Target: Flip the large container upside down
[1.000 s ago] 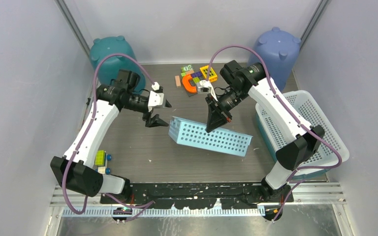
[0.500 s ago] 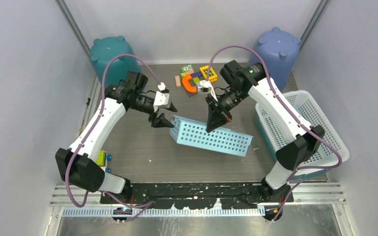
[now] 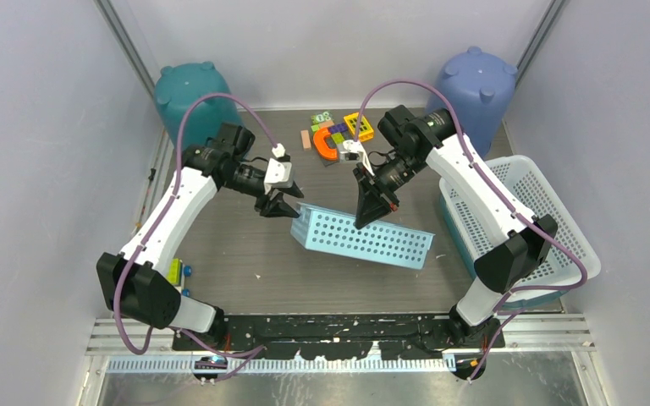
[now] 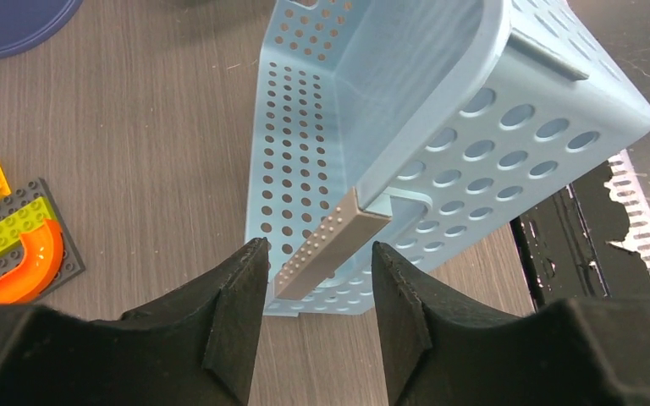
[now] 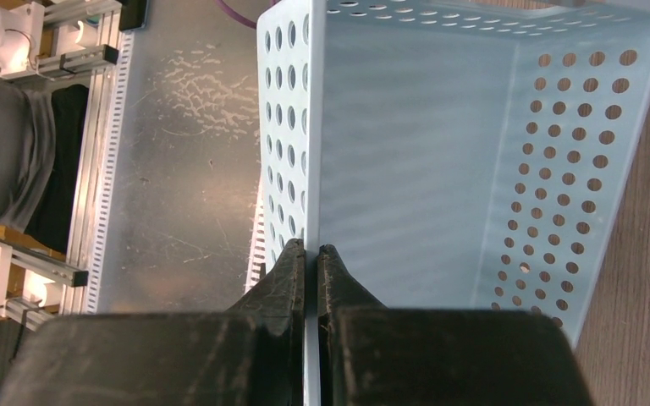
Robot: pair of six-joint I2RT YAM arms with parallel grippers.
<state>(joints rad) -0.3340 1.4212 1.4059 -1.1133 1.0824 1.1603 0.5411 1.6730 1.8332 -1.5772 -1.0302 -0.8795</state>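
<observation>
The container (image 3: 362, 237), tipped up at table (image 3: 237, 245) centre, is pinched at its 12 o'clock wall by the clamped right gripper (image 3: 360, 223), while its 9 o'clock handle (image 4: 330, 245), straddled by the half-open left gripper (image 4: 317, 249), likely needs clamping before rollover.

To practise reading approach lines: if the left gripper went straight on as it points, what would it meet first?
Probably the grey handle on the light blue basket: the left gripper, open, faces it.

Tilted light-blue perforated container (image 3: 381, 241)
</observation>
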